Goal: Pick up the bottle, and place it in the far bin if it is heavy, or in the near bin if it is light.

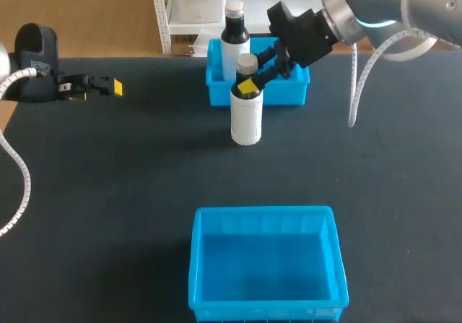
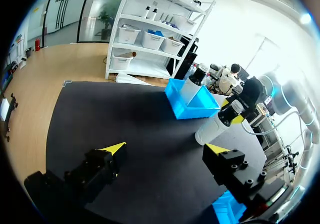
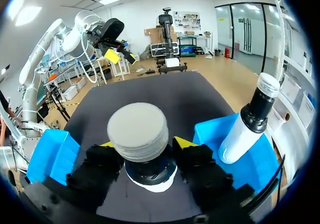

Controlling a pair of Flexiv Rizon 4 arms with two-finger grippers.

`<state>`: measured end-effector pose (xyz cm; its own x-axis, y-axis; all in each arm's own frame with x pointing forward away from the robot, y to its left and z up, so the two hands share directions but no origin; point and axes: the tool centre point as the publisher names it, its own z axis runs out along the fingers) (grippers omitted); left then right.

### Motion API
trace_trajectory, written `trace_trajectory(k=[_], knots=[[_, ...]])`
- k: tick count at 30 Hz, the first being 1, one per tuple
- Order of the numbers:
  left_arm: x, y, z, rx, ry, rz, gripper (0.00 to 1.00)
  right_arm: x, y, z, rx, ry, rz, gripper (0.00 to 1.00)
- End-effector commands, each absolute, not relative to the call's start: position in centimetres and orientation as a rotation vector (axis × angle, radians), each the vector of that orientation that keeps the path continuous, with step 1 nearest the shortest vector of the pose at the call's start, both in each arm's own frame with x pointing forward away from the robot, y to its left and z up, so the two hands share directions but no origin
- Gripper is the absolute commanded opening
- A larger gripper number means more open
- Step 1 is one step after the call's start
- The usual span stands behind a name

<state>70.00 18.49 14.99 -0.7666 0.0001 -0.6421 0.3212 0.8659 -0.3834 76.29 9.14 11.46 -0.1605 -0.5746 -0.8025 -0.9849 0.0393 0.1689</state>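
A white bottle (image 1: pixel 245 113) with a grey cap and dark neck stands upright on the black table, just in front of the far blue bin (image 1: pixel 292 92). My right gripper (image 1: pixel 249 84) comes in from the back right and is closing on the bottle's neck. In the right wrist view the cap (image 3: pixel 137 131) sits between the two fingers of the right gripper (image 3: pixel 145 144), which close in on the neck from both sides. My left gripper (image 1: pixel 94 88) is open at the table's far left, holding nothing. The left wrist view shows the bottle (image 2: pixel 212 129) far ahead of the left gripper (image 2: pixel 166 149).
A second white bottle (image 1: pixel 234 37) with a black neck stands in the far bin's left corner, close behind the first one. The near blue bin (image 1: pixel 267 265) sits at the front middle with nothing in it. Bare black table lies between the two bins.
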Motion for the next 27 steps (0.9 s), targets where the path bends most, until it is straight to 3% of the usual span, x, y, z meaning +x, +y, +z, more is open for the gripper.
trace_trajectory(k=[1,3,6,10,27], knots=[[70.0,18.5,15.0,0.231,2.374,-0.636,1.0,76.2,9.1,11.4,-1.577,1.787,0.999,0.45],[70.0,18.5,15.0,0.231,2.374,-0.636,1.0,76.2,9.1,11.4,-1.577,1.786,1.0,0.43],[70.0,18.5,15.0,0.231,2.374,-0.636,1.0,76.1,9.0,11.6,-1.575,1.784,0.999,0.31],[70.0,18.5,15.0,0.231,2.374,-0.636,1.0,76.0,8.7,12.1,-1.574,1.781,0.986,0.0],[70.0,18.5,15.0,0.231,2.374,-0.636,1.0,76.0,4.2,17.8,-1.536,1.78,0.847,0.0]])
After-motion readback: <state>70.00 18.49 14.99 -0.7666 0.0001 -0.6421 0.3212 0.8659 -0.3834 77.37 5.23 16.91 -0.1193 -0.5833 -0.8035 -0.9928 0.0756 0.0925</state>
